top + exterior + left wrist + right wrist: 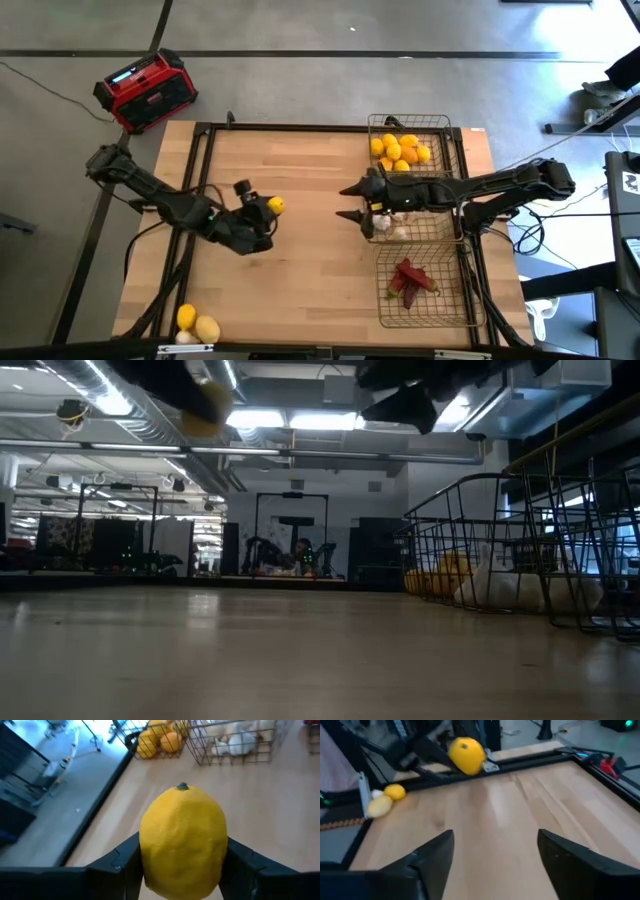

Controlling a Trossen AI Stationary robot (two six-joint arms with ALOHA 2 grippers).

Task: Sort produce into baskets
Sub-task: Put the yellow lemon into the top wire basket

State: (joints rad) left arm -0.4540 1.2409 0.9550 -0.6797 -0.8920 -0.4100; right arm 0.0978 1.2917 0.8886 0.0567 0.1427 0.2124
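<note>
Lemon in transit, sorting well along

The left pincer (268, 212) holds a lemon (183, 840) above the middle of the surface (300, 290), while the right pincer (352, 202) hovers with fingers spread wide and empty beside the garlic basket (440, 235). Lemons fill the far basket (445, 125), garlic the middle one, and chilies (412, 280) the near one; a lemon and what looks like a potato wait at the surface's near-left corner (with something small and white beside them, perhaps garlic). Only the left wrist view shows the fingers clamped on the fruit's sides; the high view alone shows all three baskets and the leftovers.
</note>
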